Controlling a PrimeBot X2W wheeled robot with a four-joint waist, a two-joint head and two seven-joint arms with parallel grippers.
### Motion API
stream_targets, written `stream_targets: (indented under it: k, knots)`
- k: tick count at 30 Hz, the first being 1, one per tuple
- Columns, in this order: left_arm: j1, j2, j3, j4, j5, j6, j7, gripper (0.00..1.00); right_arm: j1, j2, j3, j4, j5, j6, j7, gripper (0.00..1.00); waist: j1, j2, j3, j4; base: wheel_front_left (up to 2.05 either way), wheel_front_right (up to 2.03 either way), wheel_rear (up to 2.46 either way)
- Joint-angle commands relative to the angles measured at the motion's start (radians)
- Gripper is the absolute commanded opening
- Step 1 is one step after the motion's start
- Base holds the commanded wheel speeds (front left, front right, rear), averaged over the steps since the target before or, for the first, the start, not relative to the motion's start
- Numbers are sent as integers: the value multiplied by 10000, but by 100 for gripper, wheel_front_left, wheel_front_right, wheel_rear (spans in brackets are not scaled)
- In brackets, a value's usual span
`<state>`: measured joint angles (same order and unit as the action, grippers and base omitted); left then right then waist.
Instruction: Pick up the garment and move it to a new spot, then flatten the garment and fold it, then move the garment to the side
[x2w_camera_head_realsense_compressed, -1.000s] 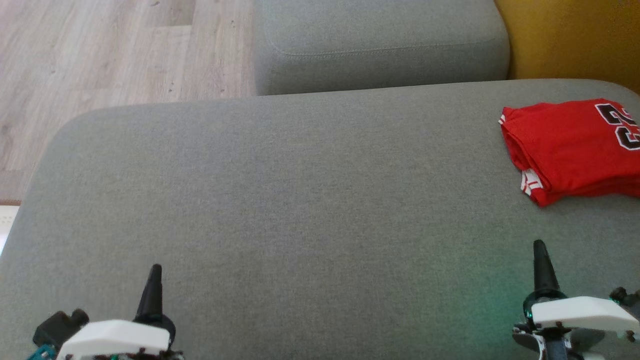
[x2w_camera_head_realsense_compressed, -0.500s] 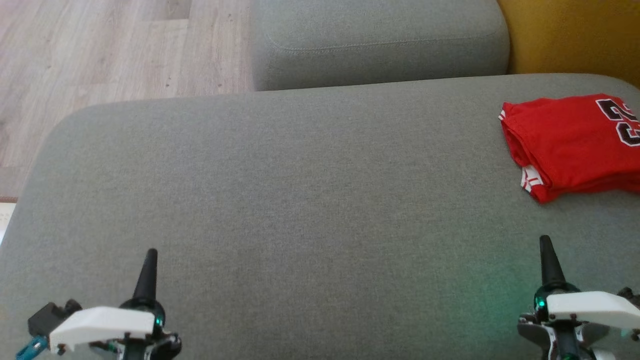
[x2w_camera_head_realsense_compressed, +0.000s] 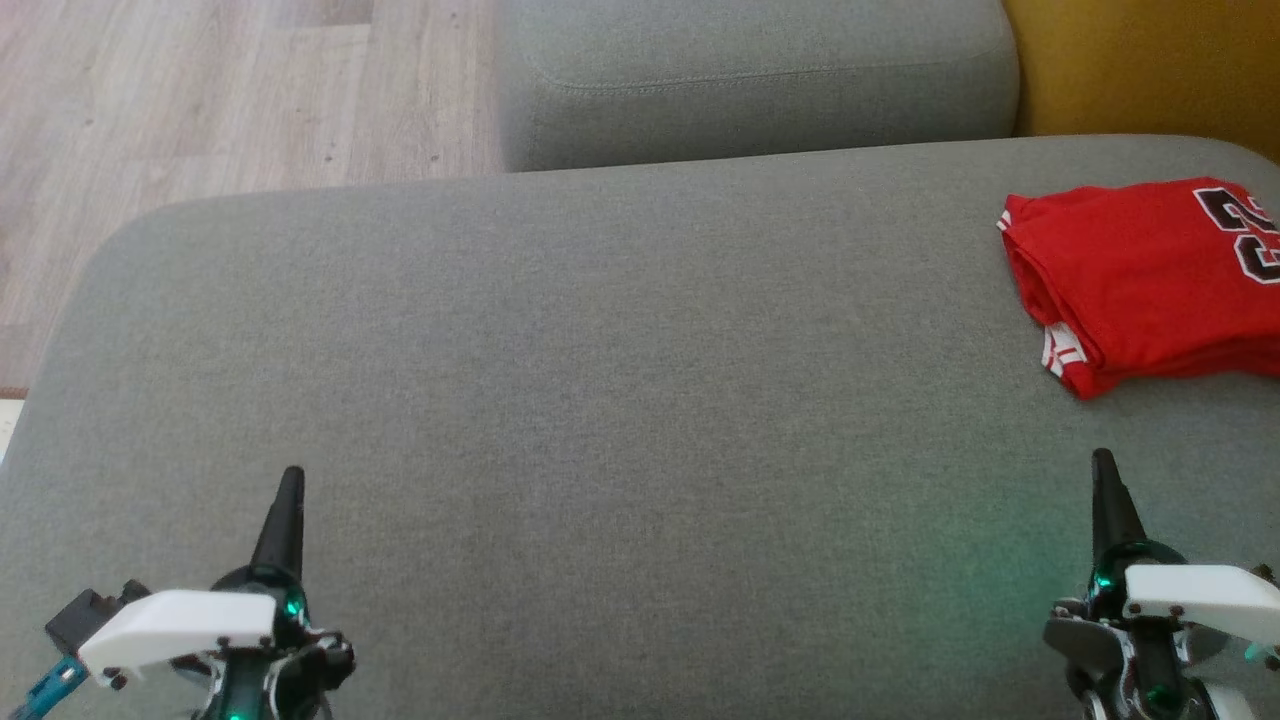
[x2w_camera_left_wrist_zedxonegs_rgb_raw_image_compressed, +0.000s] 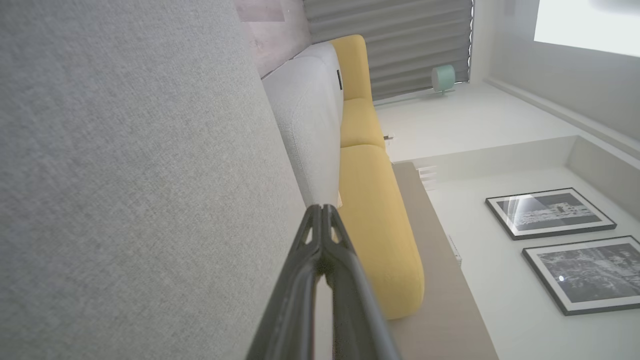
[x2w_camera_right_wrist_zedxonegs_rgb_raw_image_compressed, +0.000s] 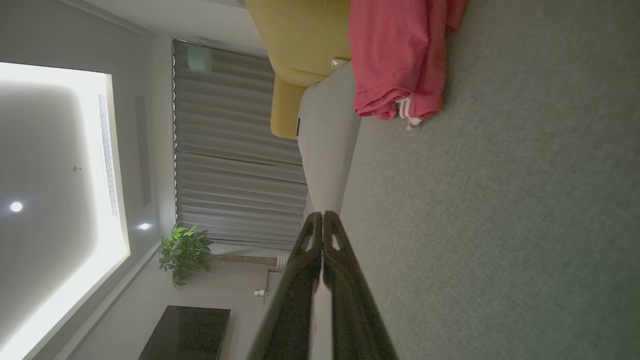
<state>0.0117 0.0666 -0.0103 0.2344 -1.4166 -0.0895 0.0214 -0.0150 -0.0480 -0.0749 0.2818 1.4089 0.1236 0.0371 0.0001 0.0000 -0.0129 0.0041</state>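
The garment (x2w_camera_head_realsense_compressed: 1145, 280) is a red jersey with black-and-white numbers and white-striped trim. It lies folded at the far right of the grey sofa seat (x2w_camera_head_realsense_compressed: 600, 400), cut off by the head view's right edge. The right wrist view has the garment (x2w_camera_right_wrist_zedxonegs_rgb_raw_image_compressed: 395, 60) ahead at the top. My left gripper (x2w_camera_head_realsense_compressed: 288, 485) hangs shut and empty above the seat's near left. My right gripper (x2w_camera_head_realsense_compressed: 1104, 470) is shut and empty at the near right, a short way in front of the garment. In each wrist view the two dark fingertips meet, left gripper (x2w_camera_left_wrist_zedxonegs_rgb_raw_image_compressed: 324, 209), right gripper (x2w_camera_right_wrist_zedxonegs_rgb_raw_image_compressed: 320, 215).
A second grey cushion (x2w_camera_head_realsense_compressed: 750, 80) stands behind the seat, with a yellow cushion (x2w_camera_head_realsense_compressed: 1140, 70) to its right. Wooden floor (x2w_camera_head_realsense_compressed: 200, 100) lies beyond the seat's left end. The seat's middle and left are bare fabric.
Both grippers have risen a little in the head view, and the whole picture has shifted slightly, so the camera has moved. The garment lies as before.
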Motion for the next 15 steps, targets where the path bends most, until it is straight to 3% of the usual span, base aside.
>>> stream_targets:
  k: [1,15]
  knots:
    - [-612,167,448,-220,-334,-122,90,0,-591,-198,108,-369,330,62,98,0,-1,0,13,-3,0,0,0]
    - [-1093,150,764,48,-2037,-376,512,0,-868,-194,-122,-382,1959,70,513,0,-1,0,143,-36,0,0,0]
